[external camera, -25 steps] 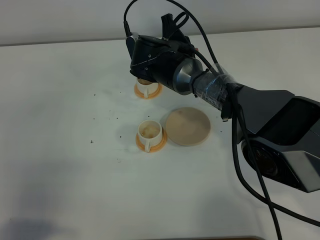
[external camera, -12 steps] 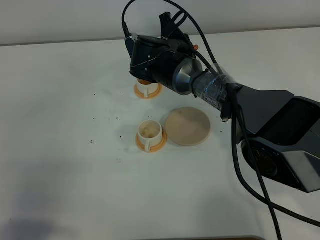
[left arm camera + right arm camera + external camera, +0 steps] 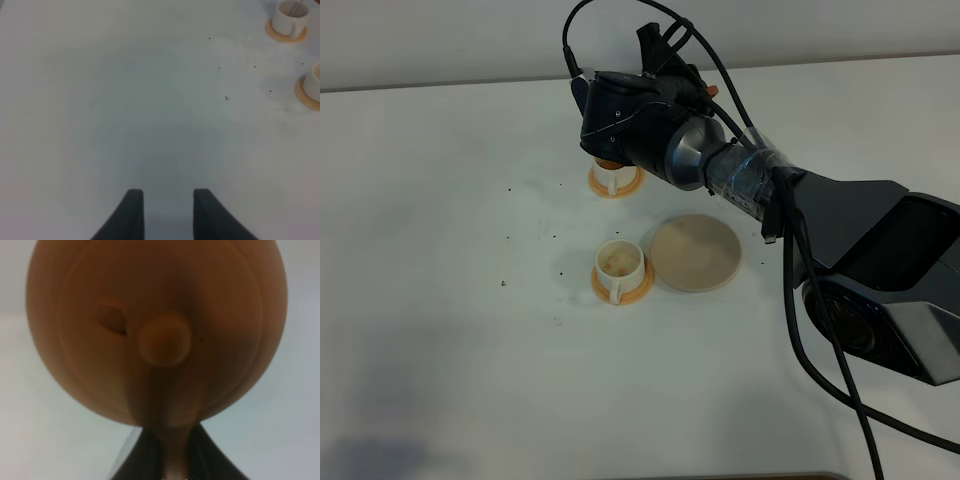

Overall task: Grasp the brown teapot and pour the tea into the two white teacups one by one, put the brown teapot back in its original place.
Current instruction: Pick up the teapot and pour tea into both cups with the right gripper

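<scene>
Where things rest: white table (image 3: 440, 330) with dark specks, pale wall behind.
Left gripper (image 3: 167, 194): jaws apart, empty, over the table.
Hidden: far teacup (image 3: 611, 181) half covered by right gripper (image 3: 172, 462); near teacup (image 3: 619, 262) and beige coaster (image 3: 696, 252) in plain view.
Brown teapot (image 3: 157, 325): handle clamped between the right jaws, held above far teacup, blurred.

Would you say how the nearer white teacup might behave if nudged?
The nearer teacup looks small and light, so it probably slides or tips. It rests on its orange saucer, so both may shift; its brownish contents could spill.
</scene>
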Motion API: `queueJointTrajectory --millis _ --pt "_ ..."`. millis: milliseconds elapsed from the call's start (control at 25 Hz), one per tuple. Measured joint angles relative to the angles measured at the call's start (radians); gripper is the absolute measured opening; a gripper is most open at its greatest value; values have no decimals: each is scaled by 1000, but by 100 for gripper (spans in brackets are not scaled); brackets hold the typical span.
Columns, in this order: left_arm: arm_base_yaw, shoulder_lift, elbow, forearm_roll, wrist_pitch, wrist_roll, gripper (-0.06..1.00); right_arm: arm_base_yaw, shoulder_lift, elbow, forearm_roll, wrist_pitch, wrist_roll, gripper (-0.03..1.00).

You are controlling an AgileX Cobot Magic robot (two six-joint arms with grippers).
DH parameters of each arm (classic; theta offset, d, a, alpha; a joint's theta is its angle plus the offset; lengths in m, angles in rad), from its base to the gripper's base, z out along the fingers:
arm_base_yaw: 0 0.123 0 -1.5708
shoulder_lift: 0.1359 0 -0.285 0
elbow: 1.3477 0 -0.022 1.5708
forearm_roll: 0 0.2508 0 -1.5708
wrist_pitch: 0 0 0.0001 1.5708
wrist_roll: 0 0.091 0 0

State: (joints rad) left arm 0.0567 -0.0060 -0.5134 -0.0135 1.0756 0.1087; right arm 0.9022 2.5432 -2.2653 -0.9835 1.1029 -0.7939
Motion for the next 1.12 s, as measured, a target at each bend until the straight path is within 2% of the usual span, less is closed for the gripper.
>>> queueJointTrajectory --millis 520,1120 --pt "0 0 0 1 0 -1 24 10 0 0 -26 0 -16 9" --pt "0 0 0 2 0 -8 24 10 0 0 -103 -2 -33 9"
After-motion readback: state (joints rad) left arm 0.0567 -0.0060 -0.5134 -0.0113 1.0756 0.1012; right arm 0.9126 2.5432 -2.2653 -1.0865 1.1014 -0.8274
